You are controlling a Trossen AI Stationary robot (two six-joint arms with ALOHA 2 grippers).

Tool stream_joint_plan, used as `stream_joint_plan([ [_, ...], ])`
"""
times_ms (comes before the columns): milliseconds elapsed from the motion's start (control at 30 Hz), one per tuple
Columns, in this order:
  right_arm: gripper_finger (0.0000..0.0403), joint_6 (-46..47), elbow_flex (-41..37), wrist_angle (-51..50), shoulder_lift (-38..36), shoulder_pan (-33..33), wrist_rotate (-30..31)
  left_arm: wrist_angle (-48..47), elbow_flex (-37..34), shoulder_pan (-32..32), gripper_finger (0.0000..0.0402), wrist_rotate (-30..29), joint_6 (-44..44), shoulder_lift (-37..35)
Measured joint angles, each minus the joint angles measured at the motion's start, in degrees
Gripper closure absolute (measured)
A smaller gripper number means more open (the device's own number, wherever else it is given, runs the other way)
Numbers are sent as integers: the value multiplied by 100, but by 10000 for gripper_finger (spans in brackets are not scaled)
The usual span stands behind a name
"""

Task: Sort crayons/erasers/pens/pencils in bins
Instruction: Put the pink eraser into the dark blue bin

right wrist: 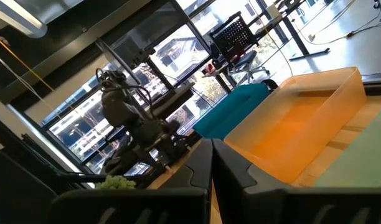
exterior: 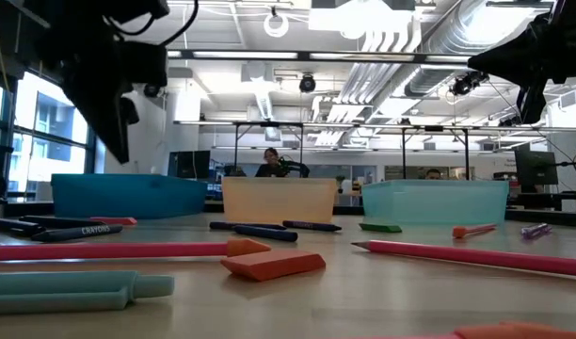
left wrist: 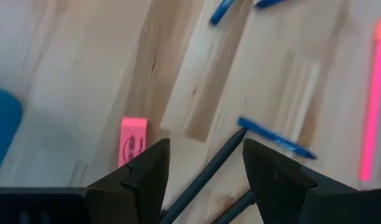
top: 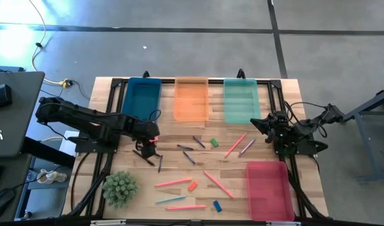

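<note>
My left gripper (top: pixel 148 149) hangs open, pointing steeply down, just above the table in front of the dark blue bin (top: pixel 142 97). In the left wrist view a slim dark pen (left wrist: pixel 209 171) lies on the wood in line with the gap between my fingers, untouched. A second dark pen (left wrist: pixel 237 205) lies beside it. A pink eraser (left wrist: pixel 133 142) lies next to one finger, and a blue crayon (left wrist: pixel 274 138) lies past the pen's tip. My right gripper (top: pixel 277 129) waits shut at the right edge, near the green-teal bin (top: pixel 241 100).
The orange bin (top: pixel 191 98) stands at the back, the red-pink bin (top: pixel 265 188) at front right. Salmon pencils (top: pixel 173 182), a light blue pencil (top: pixel 170 199), crayons (top: pixel 189 157) and green (top: pixel 213 142), orange-red (top: pixel 192 186) and blue (top: pixel 217 205) erasers lie scattered. A green plant (top: pixel 120 188) sits front left.
</note>
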Motion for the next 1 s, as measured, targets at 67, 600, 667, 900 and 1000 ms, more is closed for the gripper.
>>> stream_joint_plan([
  [67,402,0,-1,-19,0,0,0,13,-121,2,212,-3,6,0],
  [600,402,0,-1,-86,0,0,0,183,-431,213,215,-291,775,424],
  [667,402,-2,0,-88,0,0,0,276,-432,309,215,-223,849,612],
  [900,402,0,0,-104,0,-1,-115,404,-432,552,216,-259,821,1011],
  [1000,402,0,0,-114,1,0,-151,423,-432,612,216,-325,821,1025],
])
